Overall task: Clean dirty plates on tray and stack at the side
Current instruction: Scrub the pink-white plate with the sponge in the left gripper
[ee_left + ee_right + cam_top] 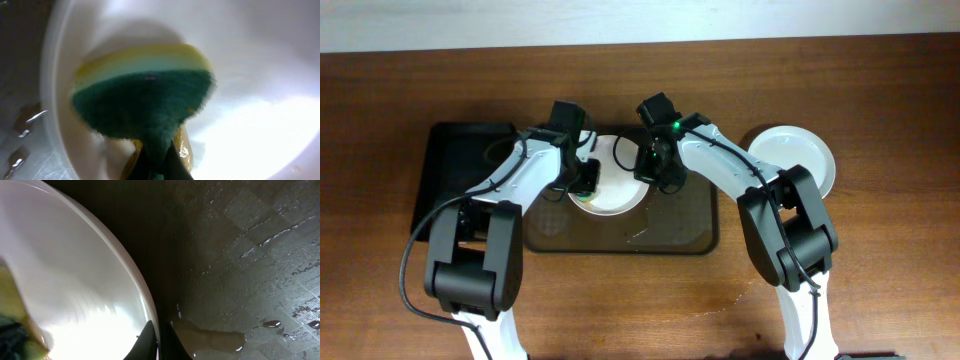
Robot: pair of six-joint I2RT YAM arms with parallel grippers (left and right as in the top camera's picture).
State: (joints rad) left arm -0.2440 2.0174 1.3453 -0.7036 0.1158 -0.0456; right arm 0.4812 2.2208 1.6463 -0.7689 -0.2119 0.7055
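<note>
A white plate (617, 190) sits on the dark brown tray (685, 232) near its middle. My left gripper (582, 176) is shut on a yellow and green sponge (145, 95), pressed onto the plate's inside (260, 65). My right gripper (653, 165) is shut on the plate's right rim (145, 305), one finger inside and one outside. Another white plate (798, 158) lies on the table right of the tray; whether more plates lie under it I cannot tell.
A smaller black tray (460, 170) lies left of the brown tray. The brown tray's surface (260, 255) is wet, with drops and a brown puddle (215, 337) beside the plate. A wet patch (735, 295) marks the wooden table in front.
</note>
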